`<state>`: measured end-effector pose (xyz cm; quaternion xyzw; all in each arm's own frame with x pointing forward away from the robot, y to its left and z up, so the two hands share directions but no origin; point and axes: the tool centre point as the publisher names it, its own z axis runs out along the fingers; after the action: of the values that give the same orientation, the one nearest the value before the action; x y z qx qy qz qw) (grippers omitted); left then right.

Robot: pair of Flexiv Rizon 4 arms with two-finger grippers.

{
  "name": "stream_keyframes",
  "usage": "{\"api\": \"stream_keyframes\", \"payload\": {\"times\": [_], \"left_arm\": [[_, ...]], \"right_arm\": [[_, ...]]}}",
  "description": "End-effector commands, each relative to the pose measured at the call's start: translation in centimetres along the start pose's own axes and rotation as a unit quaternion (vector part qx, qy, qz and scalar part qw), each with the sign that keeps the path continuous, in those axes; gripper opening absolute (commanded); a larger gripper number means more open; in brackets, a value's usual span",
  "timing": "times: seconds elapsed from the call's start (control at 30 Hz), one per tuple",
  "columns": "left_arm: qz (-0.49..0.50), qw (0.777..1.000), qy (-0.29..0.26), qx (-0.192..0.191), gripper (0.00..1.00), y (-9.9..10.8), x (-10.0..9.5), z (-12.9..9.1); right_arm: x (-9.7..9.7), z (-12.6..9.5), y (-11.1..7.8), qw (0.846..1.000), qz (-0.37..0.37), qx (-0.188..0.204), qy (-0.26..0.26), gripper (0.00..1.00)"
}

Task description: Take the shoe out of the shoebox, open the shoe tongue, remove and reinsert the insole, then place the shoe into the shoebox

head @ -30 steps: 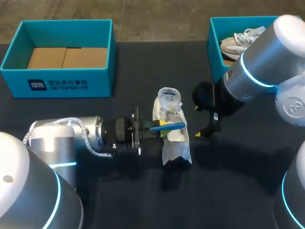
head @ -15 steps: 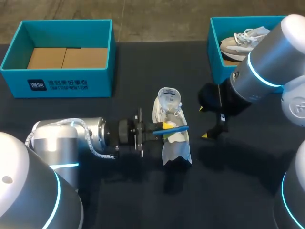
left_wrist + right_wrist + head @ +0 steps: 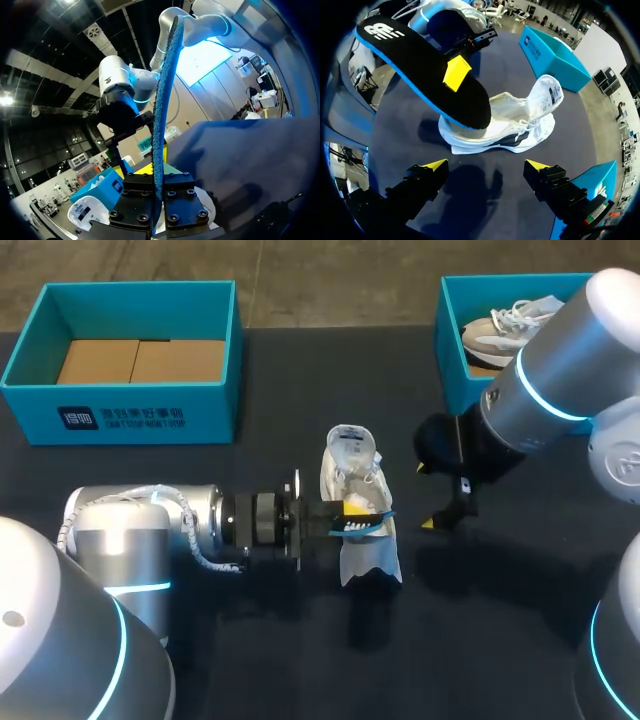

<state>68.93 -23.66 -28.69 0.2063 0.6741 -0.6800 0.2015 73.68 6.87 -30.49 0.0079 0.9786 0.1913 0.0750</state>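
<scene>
Head camera: high above the shoe (image 3: 368,552), looking down; right wrist camera: close beside the shoe, facing it; left wrist camera: nearest, sighting along the insole (image 3: 162,110); insole common to all three.

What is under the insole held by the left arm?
The white shoe, lying on the table. The insole and left end effector cover its middle; what lies there cannot be seen.
</scene>
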Motion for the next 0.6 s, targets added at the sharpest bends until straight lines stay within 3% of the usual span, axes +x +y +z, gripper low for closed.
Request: {"api": "stream_keyframes", "payload": {"times": [0.03,0.6], "left_arm": [[0.005,1.0,0.002,-0.004,0.0,0.5,0.1,0.3],[0.001,1.0,0.007,-0.025,0.0,1.6,0.2,0.2]], "right_arm": [[0.0,0.1,0.0,1.0,0.0,0.0,-0.001,1.0],[0.0,0.1,0.0,1.0,0.0,0.0,-0.001,1.0]]}}
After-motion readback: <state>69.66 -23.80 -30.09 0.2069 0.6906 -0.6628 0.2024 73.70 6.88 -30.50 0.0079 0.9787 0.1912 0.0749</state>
